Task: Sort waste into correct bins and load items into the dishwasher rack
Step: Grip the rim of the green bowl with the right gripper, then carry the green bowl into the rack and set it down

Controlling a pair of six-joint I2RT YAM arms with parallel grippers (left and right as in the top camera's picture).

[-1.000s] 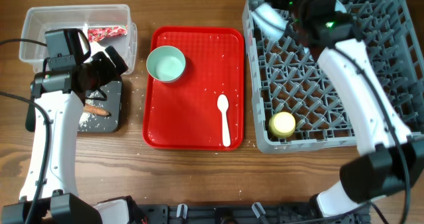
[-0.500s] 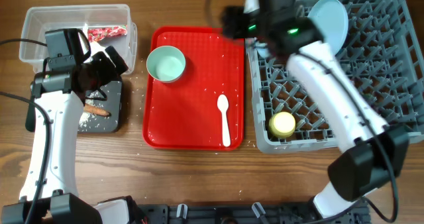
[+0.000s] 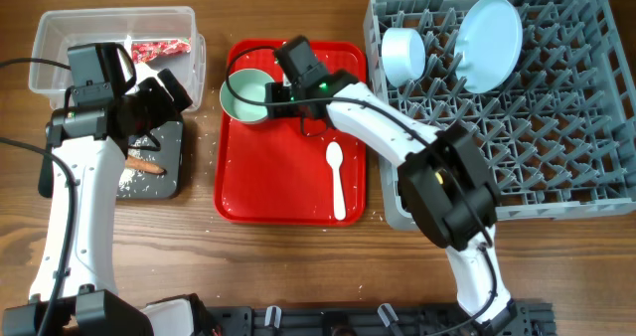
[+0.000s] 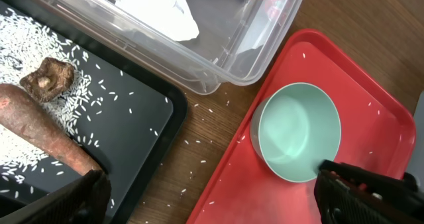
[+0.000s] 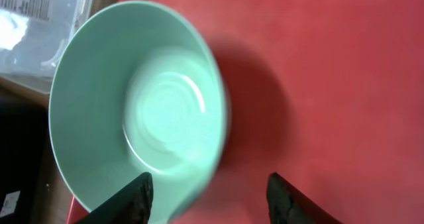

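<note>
The pale green-white bowl (image 3: pixel 248 95) stands upright at the back left of the red tray (image 3: pixel 288 167). My right gripper (image 3: pixel 276 89) is open, with the bowl's (image 5: pixel 139 105) right rim between its fingers (image 5: pixel 212 201). The white spoon (image 3: pixel 336 177) lies on the tray. A pale blue bowl (image 3: pixel 404 53) and plate (image 3: pixel 490 40) stand in the grey rack (image 3: pixel 517 147). The yellow cup is hidden under my right arm. My left gripper (image 3: pixel 159 102) is open and empty (image 4: pixel 212 197) above the black tray's (image 3: pixel 164 182) right edge.
The clear tub (image 3: pixel 60 28) holds the red wrapper (image 3: pixel 159 50) and white tissue (image 4: pixel 152 5). The black tray holds the carrot, brown lump (image 4: pixel 45 78) and rice (image 4: pixel 40 45). Rice grains are scattered on the wood and red tray.
My right arm has swung left from the rack's back corner to the green bowl on the red tray. The blue bowl and plate now stand free in the rack. The left arm is still.
</note>
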